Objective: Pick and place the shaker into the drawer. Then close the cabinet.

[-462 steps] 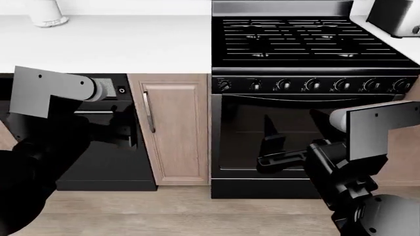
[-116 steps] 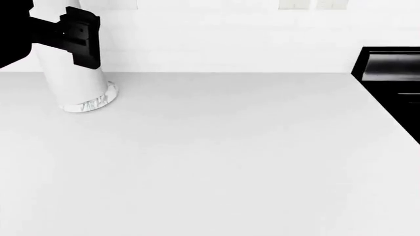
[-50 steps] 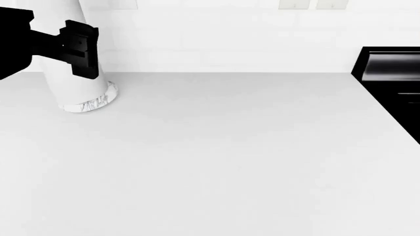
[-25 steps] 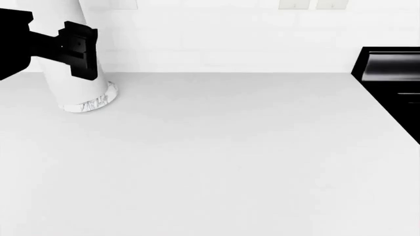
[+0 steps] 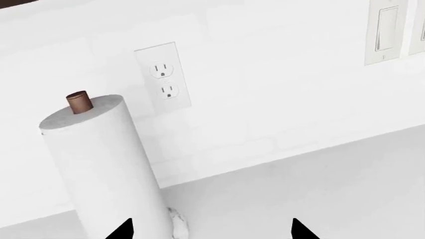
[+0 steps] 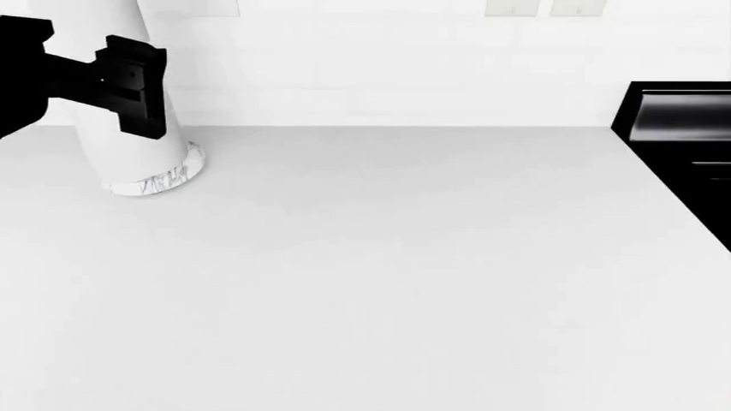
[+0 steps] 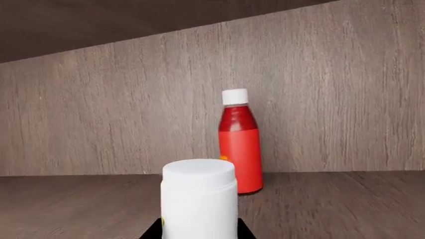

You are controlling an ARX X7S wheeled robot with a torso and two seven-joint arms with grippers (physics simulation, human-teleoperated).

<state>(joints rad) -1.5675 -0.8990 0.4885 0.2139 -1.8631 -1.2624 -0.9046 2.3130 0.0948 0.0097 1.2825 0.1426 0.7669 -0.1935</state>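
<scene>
The shaker [image 7: 199,199], a white cylinder with a trace of yellow low on its side, stands upright in the right wrist view. My right gripper [image 7: 199,232] is shut on it, with a black fingertip pressed to each side. Brown wood-grain floor and wall [image 7: 99,124] surround it; I cannot tell whether this is the drawer or the cabinet inside. The right arm and cabinet fronts are out of the head view. My left gripper [image 6: 137,86] hovers open beside the tall white column [image 6: 143,163], its fingertips [image 5: 125,230] wide apart with nothing between them.
A red bottle with a white cap [image 7: 239,149] stands just behind the shaker. The white countertop [image 6: 400,257] stretches from the column to a black stove [image 6: 680,128] at the right. Wall outlets [image 5: 164,77] are on the white backsplash.
My left gripper has drifted slightly to the left beside the white column. The column and the counter have not moved.
</scene>
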